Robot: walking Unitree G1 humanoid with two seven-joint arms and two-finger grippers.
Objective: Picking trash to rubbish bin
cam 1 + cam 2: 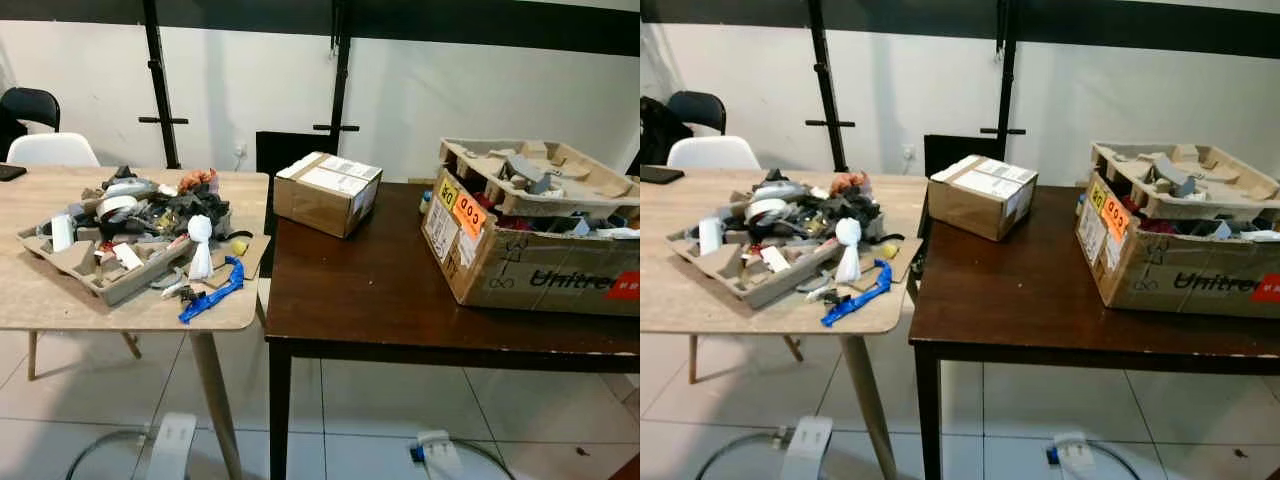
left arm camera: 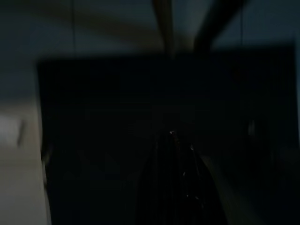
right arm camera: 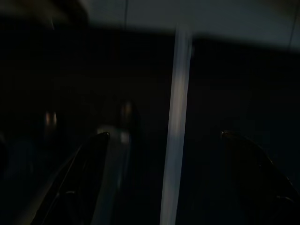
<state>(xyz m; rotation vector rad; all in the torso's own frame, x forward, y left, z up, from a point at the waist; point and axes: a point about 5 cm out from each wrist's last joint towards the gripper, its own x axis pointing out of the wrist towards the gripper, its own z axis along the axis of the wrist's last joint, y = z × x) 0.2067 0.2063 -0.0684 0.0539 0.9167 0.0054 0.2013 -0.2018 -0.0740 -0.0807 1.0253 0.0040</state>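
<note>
A heap of trash (image 1: 150,215) lies in and around a grey pulp tray (image 1: 75,262) on the light wooden table (image 1: 60,300) at the left. A white crumpled wad (image 1: 200,245) and a blue plastic strip (image 1: 212,292) lie at its near edge. On the dark table (image 1: 370,290) to the right stands a large open cardboard box (image 1: 540,270) with scraps and a pulp tray on top. Both arms hang low in shade. In the dim right wrist view, the right gripper (image 3: 173,183) is open and empty. The left gripper (image 2: 172,140) looks shut, its fingers one dark shape.
A small sealed cardboard box (image 1: 326,192) sits at the dark table's far left corner. A white chair (image 1: 52,149) and a black chair (image 1: 30,103) stand behind the light table. White parts of both arms, with cables (image 1: 170,445), show above the tiled floor in front of the tables.
</note>
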